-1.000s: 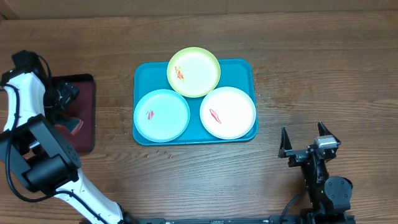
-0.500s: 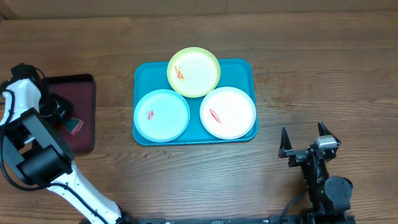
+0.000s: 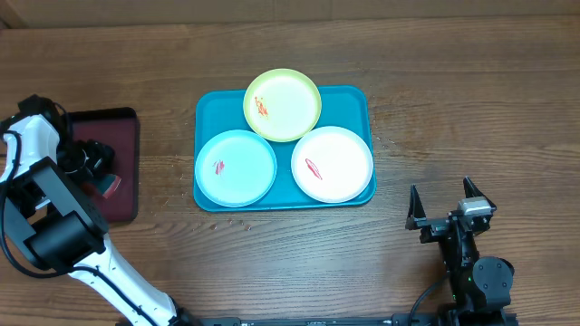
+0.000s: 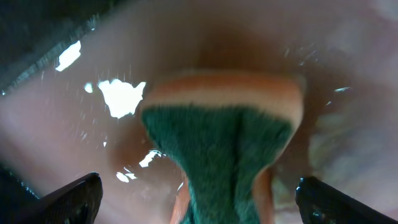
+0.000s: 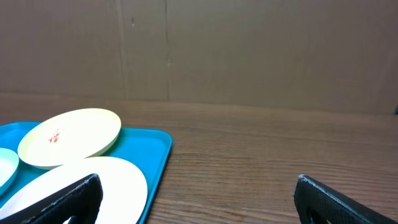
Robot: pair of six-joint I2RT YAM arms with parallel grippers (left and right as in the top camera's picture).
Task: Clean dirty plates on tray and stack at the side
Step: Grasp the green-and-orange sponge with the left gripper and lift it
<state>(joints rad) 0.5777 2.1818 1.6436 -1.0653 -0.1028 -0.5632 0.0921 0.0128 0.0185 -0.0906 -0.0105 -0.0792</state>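
The turquoise tray (image 3: 358, 100) holds three plates: a light blue plate (image 3: 237, 172), a yellow-green plate (image 3: 290, 104) and a white plate (image 3: 340, 167), each with a red smear. The tray (image 5: 152, 158), the yellow-green plate (image 5: 78, 134) and the white plate (image 5: 112, 183) also show in the right wrist view. My left gripper (image 3: 91, 161) is open over a maroon tray, its fingers (image 4: 199, 199) on either side of a green and orange sponge (image 4: 224, 143). My right gripper (image 3: 444, 204) is open and empty at the front right, apart from the tray (image 5: 199, 199).
The small black-rimmed maroon tray (image 3: 122, 195) lies at the left edge of the wooden table, with the sponge (image 3: 112, 184) on it. A brown wall (image 5: 249, 50) stands behind the table.
My left gripper has moved down over the maroon tray towards the sponge. The right arm and the plates have not moved.
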